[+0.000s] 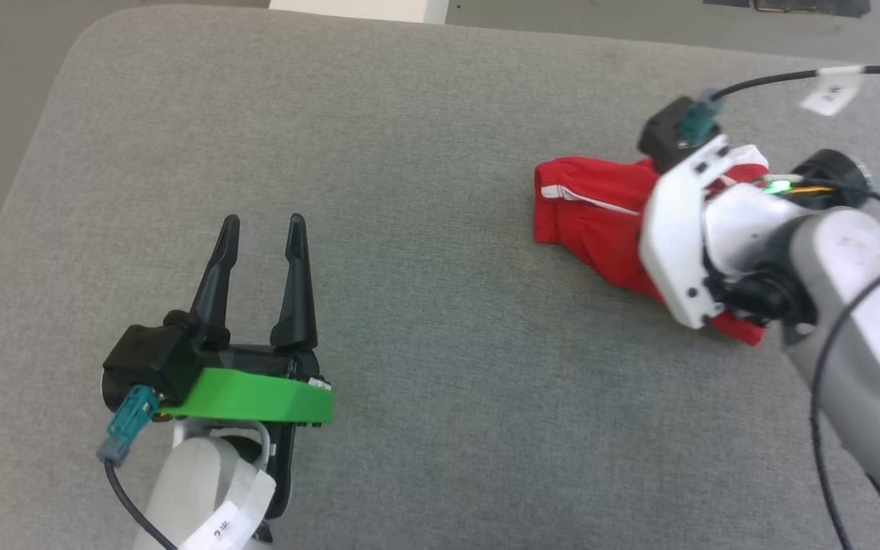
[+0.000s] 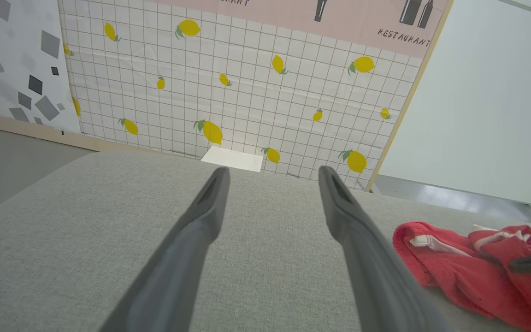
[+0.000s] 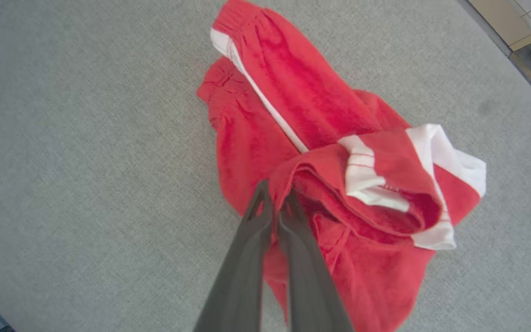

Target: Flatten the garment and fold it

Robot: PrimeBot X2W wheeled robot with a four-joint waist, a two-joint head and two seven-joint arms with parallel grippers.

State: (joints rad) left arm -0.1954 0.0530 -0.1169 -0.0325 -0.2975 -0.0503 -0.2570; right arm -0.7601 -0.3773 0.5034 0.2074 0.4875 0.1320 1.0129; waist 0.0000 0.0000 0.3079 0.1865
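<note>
My right gripper (image 3: 277, 197) is pinching a fold of the red shorts (image 3: 293, 92), fingers pressing together. The shorts are lying crumpled on the grey fabric surface (image 3: 85, 138), with a white-trimmed hem curling over beside my fingertips.

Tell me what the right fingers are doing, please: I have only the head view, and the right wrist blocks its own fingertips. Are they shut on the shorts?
Observer: Yes. In the right wrist view the right gripper is shut, pinching a raised fold of the garment.
Operator: Is the cloth flat beyond that wrist?
Observer: No. A white-trimmed leg hem is turned back over the red fabric there, bunched.
Operator: What lies past the cushion's far edge?
Observer: The left wrist view shows a lemon-patterned tiled wall behind the grey cushion.
</note>
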